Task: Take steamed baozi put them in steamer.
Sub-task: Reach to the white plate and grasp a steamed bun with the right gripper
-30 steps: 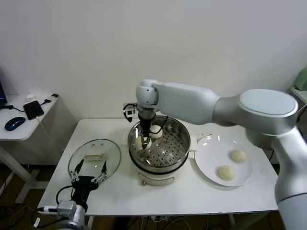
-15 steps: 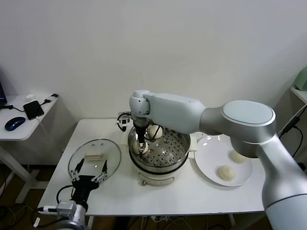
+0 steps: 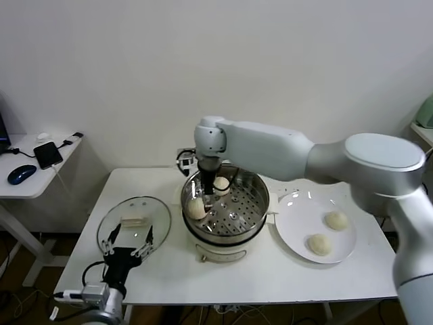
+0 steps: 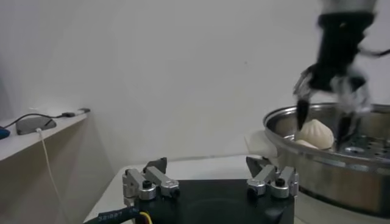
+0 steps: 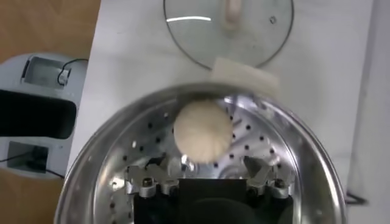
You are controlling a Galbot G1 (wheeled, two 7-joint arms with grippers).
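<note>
Head view | steamer (image 3: 230, 203): two baozi (image 3: 197, 209) | plate (image 3: 298, 230): two

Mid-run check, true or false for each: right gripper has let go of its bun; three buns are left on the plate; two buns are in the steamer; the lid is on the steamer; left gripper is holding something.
1. The right gripper is open above a bun in the steamer. True.
2. Three buns are left on the plate. False: two.
3. Two buns are in the steamer. True.
4. The lid is on the steamer. False: it lies on the table beside it.
5. The left gripper holds something. False: open and empty near the lid.
</note>
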